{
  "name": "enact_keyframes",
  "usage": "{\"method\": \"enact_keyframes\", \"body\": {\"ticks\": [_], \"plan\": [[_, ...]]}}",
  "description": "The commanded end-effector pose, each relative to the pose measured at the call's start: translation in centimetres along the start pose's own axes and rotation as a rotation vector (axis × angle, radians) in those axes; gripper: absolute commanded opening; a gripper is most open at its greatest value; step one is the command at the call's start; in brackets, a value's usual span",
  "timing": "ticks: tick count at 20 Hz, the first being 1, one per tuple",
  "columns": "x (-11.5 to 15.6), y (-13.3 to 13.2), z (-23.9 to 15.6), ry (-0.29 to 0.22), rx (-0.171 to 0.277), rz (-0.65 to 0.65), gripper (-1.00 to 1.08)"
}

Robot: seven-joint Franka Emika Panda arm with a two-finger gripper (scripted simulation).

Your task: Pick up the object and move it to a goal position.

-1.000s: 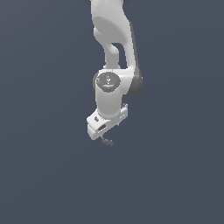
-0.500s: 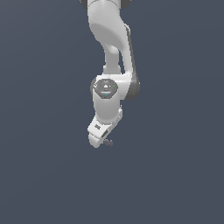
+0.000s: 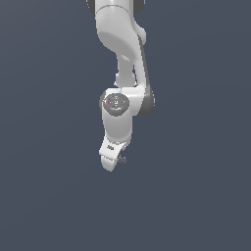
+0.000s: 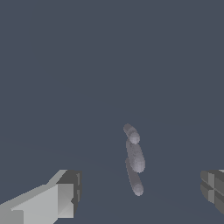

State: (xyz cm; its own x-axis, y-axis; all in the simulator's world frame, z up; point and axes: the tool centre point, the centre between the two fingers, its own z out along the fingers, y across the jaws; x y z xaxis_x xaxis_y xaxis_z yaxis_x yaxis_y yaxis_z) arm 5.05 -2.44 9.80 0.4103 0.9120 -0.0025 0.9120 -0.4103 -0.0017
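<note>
Basically pre-grasp. White Panda gripper (image 3: pixel 117 164) is angled down over the plain dark grey floor (image 3: pixel 196 196), fingers spread wide in the wrist view, pale left finger (image 4: pixel 65 192) and darker right pad (image 4: pixel 212 188) well apart, nothing held between them. Small grey lumpy object (image 4: pixel 134 159), three rounded lobes in a line, lies on the floor in the gap between the fingers. In the exterior view it's a dark speck just beside the fingertips (image 3: pixel 123 159). Judged: approach almost done; closing, lifting, carrying to goal all remain. No goal marker visible.

White rounded arm (image 3: pixel 119 73), dark grey joints
</note>
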Motion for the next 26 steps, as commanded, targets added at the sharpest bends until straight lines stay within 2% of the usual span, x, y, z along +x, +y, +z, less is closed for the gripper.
{"method": "enact_keyframes", "body": {"ticks": [1, 11, 21, 26], "plan": [[0.0, 0.2, 0.1, 0.001, -0.001, -0.032, 1.00], [-0.1, 0.3, 0.5, 0.002, -0.001, -0.061, 1.00], [0.0, 0.2, 4.9, 0.002, -0.002, -0.066, 1.00], [0.0, 0.4, 5.3, 0.002, -0.002, -0.066, 1.00]]}}
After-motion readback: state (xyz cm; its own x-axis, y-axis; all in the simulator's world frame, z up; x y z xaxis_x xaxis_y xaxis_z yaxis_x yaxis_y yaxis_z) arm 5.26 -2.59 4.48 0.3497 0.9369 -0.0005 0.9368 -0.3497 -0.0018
